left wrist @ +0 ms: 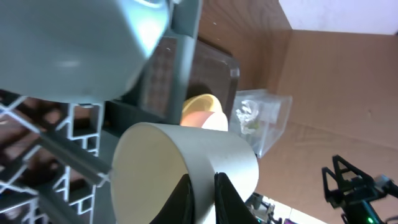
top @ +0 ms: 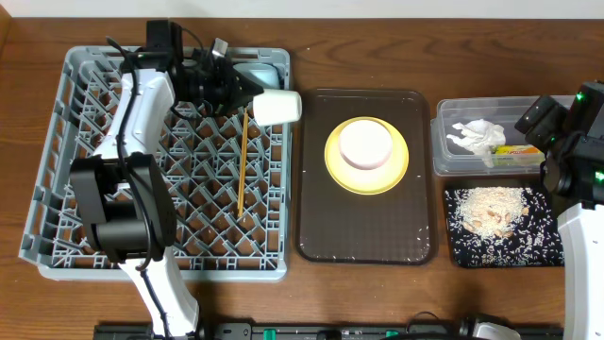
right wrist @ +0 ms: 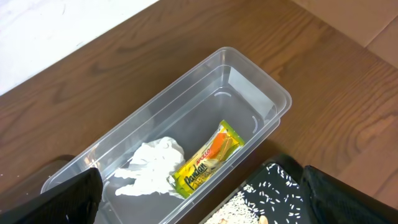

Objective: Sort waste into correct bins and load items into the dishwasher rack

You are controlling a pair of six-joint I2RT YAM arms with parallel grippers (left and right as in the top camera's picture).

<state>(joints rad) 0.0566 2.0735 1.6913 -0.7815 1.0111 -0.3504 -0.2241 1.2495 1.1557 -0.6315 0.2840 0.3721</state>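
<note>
My left gripper (top: 253, 93) is shut on the small white cup (top: 278, 106), held on its side over the grey dishwasher rack's (top: 57, 170) right edge. In the left wrist view the fingers (left wrist: 203, 193) pinch the cup's wall (left wrist: 233, 158). Chopsticks (top: 243, 161) lie in the rack beside a light blue bowl (top: 257, 72). A cream-white bowl (top: 365, 143) sits on the yellow plate (top: 401, 168). The clear tub (right wrist: 249, 81) holds the white napkin (right wrist: 152, 165) and the yellow-green wrapper (right wrist: 205, 163). Rice scraps (top: 486, 208) lie in the black tray (top: 547, 241). My right gripper (right wrist: 199, 205) is open above the tub.
The plate and bowl rest on a dark brown serving tray (top: 321, 217) between the rack and the bins. The brown wooden table (top: 377, 52) runs behind everything. The right arm (top: 580, 179) stands at the far right.
</note>
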